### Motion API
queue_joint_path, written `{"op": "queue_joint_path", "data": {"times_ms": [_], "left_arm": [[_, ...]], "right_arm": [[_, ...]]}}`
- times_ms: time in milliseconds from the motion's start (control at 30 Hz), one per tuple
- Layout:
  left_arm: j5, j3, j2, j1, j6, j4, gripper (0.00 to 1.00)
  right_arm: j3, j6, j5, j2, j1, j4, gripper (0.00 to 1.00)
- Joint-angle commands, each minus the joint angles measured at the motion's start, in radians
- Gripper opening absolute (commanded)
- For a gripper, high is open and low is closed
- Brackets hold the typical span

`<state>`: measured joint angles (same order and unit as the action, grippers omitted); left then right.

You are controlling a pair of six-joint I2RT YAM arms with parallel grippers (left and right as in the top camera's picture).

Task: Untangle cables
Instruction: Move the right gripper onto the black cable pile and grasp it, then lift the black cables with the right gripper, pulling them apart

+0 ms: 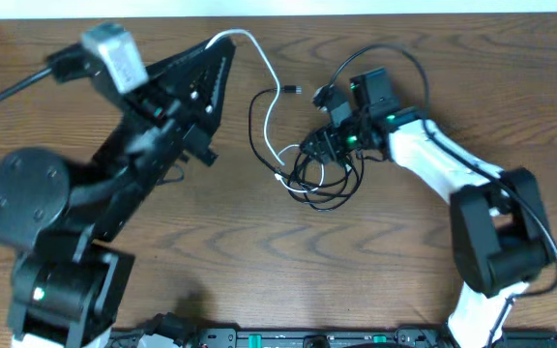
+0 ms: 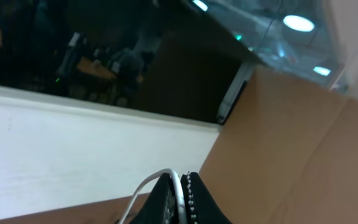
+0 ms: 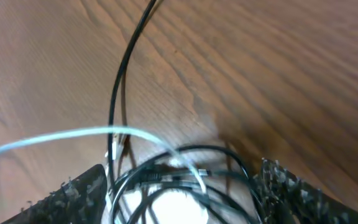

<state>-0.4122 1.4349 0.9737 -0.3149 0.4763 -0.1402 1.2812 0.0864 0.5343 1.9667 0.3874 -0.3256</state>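
Note:
The white cable (image 1: 259, 46) runs from my left gripper (image 1: 225, 46) at the back of the table, curves down and ends in the tangle at the centre. In the left wrist view, my left gripper (image 2: 180, 177) is shut on the white cable (image 2: 178, 186), lifted with its fingers pointing sideways. The black cable (image 1: 317, 184) lies in several overlapping loops on the wood. My right gripper (image 1: 319, 147) sits at the loops' upper edge. Seen from the right wrist, my right gripper (image 3: 179, 186) is open, straddling the black cable (image 3: 122, 68) loops, and the white cable (image 3: 73, 135) crosses above them.
The wooden table (image 1: 404, 271) carries only the cables. A thick black robot wire (image 1: 406, 60) arcs over the right wrist. A brown cardboard wall (image 2: 291, 143) and a white wall stand behind the left gripper. A black rail (image 1: 288, 338) runs along the front edge.

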Motion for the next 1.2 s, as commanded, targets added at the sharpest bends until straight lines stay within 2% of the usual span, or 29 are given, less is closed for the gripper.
{"op": "queue_joint_path", "data": {"times_ms": [0,100,133,200,300,400,633,800,1033,1167], "left_arm": [[0.002,0.023,-0.026,0.005,0.054,0.015,0.07],[0.002,0.023,-0.034,0.005,0.060,0.016,0.08],[0.002,0.023,-0.034,0.005,0.061,0.016,0.07],[0.002,0.023,-0.034,0.005,0.061,0.013,0.07],[0.002,0.023,-0.034,0.005,0.061,0.002,0.07],[0.007,0.023,-0.034,0.005,0.055,-0.033,0.08],[0.071,0.022,-0.006,0.005,0.042,-0.254,0.08],[0.071,0.022,0.039,0.005,-0.079,-0.389,0.07],[0.097,0.022,0.135,0.005,-0.129,-0.513,0.07],[0.096,0.022,0.192,0.005,-0.129,-0.536,0.08]], "right_arm": [[-0.002,0.029,0.023,0.055,0.035,0.043,0.74],[-0.002,0.035,0.015,0.108,0.076,0.122,0.70],[-0.002,0.027,0.005,0.116,0.082,0.145,0.60],[-0.002,-0.010,-0.031,0.122,0.087,0.178,0.32],[-0.002,-0.061,-0.083,0.122,0.087,0.229,0.22],[0.000,-0.096,-0.126,0.121,0.083,0.249,0.01],[0.015,-0.109,-0.177,-0.002,-0.018,0.180,0.01],[0.021,-0.108,-0.177,-0.166,-0.080,0.082,0.01],[0.021,-0.112,-0.188,-0.380,-0.097,-0.011,0.01],[0.021,-0.169,-0.242,-0.458,-0.077,-0.061,0.01]]}}
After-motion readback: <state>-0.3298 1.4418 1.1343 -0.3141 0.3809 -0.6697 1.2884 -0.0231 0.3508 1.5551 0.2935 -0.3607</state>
